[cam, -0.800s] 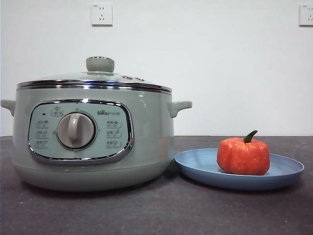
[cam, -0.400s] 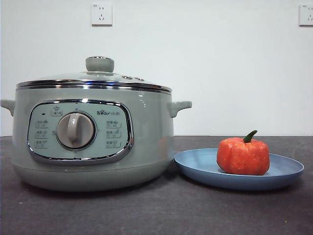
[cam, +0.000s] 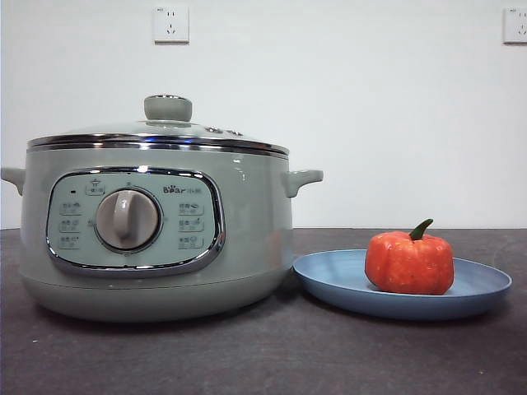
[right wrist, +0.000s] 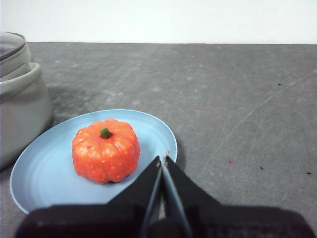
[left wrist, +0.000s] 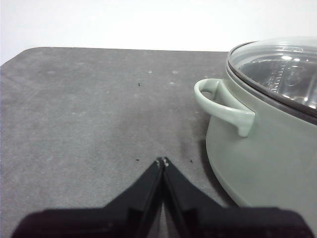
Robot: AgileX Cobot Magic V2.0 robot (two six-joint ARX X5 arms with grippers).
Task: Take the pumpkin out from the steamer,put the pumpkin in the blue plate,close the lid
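The orange pumpkin (cam: 409,262) (right wrist: 105,149) with its green stem sits upright on the blue plate (cam: 329,284) (right wrist: 44,173), right of the steamer. The sage-green steamer (cam: 156,222) (left wrist: 262,148) stands at the left with its glass lid (cam: 156,136) (left wrist: 282,69) seated on the chrome rim. My right gripper (right wrist: 162,159) is shut and empty, held back from the plate's edge, apart from the pumpkin. My left gripper (left wrist: 162,161) is shut and empty over the bare tabletop beside the steamer's side handle (left wrist: 220,101). Neither arm shows in the front view.
The dark grey tabletop (cam: 272,354) runs under both things. A white wall behind carries two sockets, one (cam: 171,24) above the steamer and one (cam: 515,25) at the far right. The table's far corner (left wrist: 29,52) shows in the left wrist view.
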